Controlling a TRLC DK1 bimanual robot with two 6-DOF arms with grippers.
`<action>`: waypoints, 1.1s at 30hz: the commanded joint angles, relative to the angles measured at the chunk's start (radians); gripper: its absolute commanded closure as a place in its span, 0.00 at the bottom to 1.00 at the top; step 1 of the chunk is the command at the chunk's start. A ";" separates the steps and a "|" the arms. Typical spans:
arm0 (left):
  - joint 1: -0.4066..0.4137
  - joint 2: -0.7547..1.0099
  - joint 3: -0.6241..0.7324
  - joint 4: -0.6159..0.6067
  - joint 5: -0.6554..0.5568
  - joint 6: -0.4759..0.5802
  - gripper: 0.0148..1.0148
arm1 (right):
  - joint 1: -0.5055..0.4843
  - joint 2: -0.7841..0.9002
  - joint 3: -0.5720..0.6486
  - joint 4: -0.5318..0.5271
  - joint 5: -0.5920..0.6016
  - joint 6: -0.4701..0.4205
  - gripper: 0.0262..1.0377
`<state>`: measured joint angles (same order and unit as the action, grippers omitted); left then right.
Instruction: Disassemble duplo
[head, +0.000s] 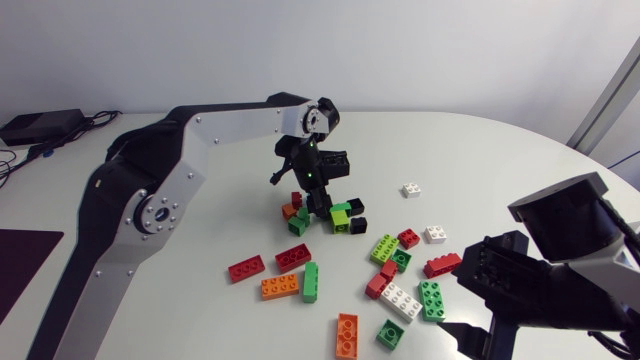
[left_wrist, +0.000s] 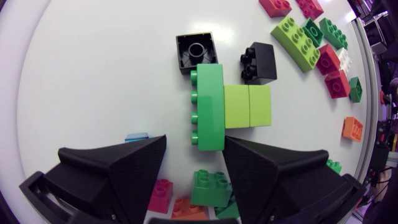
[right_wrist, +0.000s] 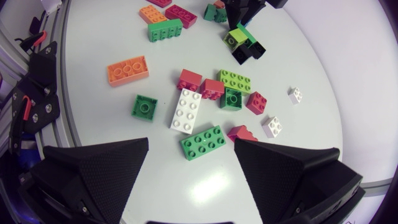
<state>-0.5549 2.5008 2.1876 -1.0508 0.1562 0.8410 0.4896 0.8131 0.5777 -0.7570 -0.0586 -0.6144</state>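
Duplo assembly (left_wrist: 225, 107), a long green brick (left_wrist: 208, 93) with two lime bricks (left_wrist: 249, 106) pressed onto its side, lies on the white desk (head: 500, 170) just right of centre in the head view, under the left pincer (left_wrist: 196, 138). That pincer is released. In its own wrist view the near end of the long green brick sits between the two spread fingertips, close against one finger, with bare desk showing before the other. A hollow black brick (left_wrist: 196, 53) lies underside up at the far end of the green one, and a second black brick (left_wrist: 258, 62) lies on its side just beside the lime pair. Under the pincer a red brick (left_wrist: 163, 194), an orange brick (left_wrist: 186, 208) and a dark green brick (left_wrist: 211, 186) are bunched together. A scrap of light blue (left_wrist: 137, 135) peeks past one finger, too hidden to tell what it is

The right pincer (right_wrist: 191, 142) is released too, its fingers wide apart, at the lower right of the head view above scattered loose bricks. Between its fingertips on the desk lies a green eight-stud brick (right_wrist: 202, 143), touched by neither finger. Just ahead lie a white brick (right_wrist: 186, 111) and a square green brick (right_wrist: 147, 107), and further ahead an orange eight-stud brick (right_wrist: 127, 70)
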 joint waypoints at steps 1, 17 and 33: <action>-0.011 0.035 0.037 -0.023 -0.001 0.013 0.41 | -0.009 0.001 -0.019 -0.015 0.006 -0.018 0.04; -0.028 0.067 0.067 -0.094 0.000 0.049 0.82 | -0.013 0.001 -0.024 -0.016 0.006 -0.022 0.04; 0.018 -0.189 -0.215 0.006 0.045 0.063 0.86 | -0.014 -0.003 0.002 -0.019 0.005 -0.019 0.04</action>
<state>-0.5545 2.4145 2.0472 -1.0576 0.1883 0.8749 0.4839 0.8120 0.5777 -0.7578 -0.0586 -0.6212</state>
